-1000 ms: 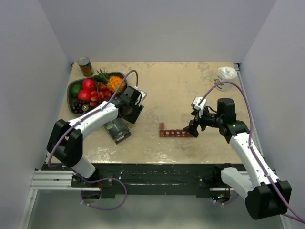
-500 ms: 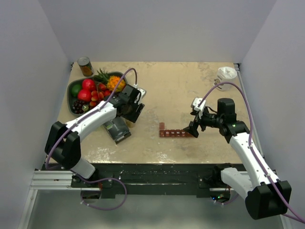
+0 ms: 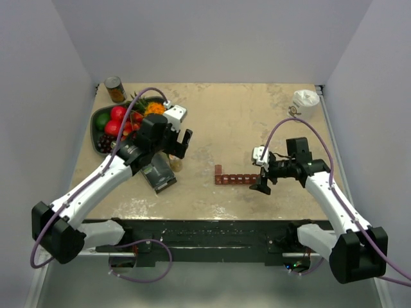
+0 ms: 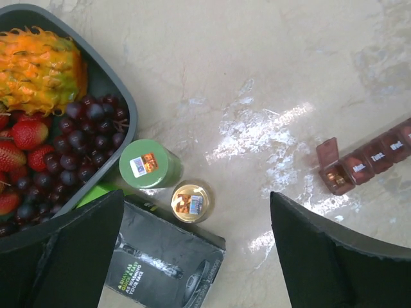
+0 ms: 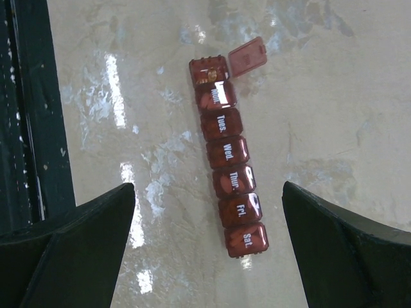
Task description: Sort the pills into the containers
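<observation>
Left gripper [image 3: 178, 144]: fingers spread wide and holding nothing, over the amber bottle [image 4: 190, 201] by the fruit bowl [image 4: 122, 96] near the left edge. We judge it is rising away.
Right gripper [image 3: 262, 179]: wide and holding nothing, above the containers [image 5: 228, 157] towards the near edge.
Pills [image 5: 207, 76]: in the one open end compartment. We count the other six lids shut.

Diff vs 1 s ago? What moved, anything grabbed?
The left gripper lifted above the black package, uncovering the small amber bottle. The right gripper pulled back toward the near edge, still over the pill organizer's end. Both are open; nothing grabbed or released. Organizer, its end lid open, and fruit bowl unmoved.
</observation>
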Controlling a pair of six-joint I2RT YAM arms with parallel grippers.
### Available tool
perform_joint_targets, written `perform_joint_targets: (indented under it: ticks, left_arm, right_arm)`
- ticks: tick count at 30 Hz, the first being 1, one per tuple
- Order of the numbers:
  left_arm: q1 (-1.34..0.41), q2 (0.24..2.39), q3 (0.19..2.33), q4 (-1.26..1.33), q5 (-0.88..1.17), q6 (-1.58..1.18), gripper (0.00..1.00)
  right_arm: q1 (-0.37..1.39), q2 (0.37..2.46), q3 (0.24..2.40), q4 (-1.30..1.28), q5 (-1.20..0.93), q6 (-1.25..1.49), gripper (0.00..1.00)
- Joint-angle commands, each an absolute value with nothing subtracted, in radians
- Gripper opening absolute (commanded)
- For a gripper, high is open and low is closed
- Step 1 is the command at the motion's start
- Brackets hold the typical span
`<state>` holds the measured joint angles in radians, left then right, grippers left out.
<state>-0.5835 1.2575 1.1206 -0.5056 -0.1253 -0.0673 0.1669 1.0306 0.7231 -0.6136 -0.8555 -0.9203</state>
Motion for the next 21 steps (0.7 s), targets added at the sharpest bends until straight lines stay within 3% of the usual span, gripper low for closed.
perform_joint_targets:
  ticks: [1, 6, 14, 21]
  left_arm:
    - [-0.580, 1.090, 0.979, -0.243, -0.066, -0.098, 0.99]
    - [-0.578, 1.019, 0.853, -0.074, 0.145, -0.129, 0.99]
    - [-0.578, 1.130, 0.831, -0.016, 0.328, -0.221, 0.98]
    - [-0.578, 1.167, 0.816, 0.028, 0.383, -0.249, 0.98]
  right_arm:
    - [0.164, 1.075, 0.756, -0.715, -0.867, -1.132, 0.99]
    - [0.163, 1.114, 0.779, -0.701, -0.786, -1.184, 0.99]
    - [0.175, 1.183, 0.799, -0.713, -0.643, -1.249, 0.99]
    - [0.186, 1.226, 0.816, -0.695, -0.595, -1.243, 0.99]
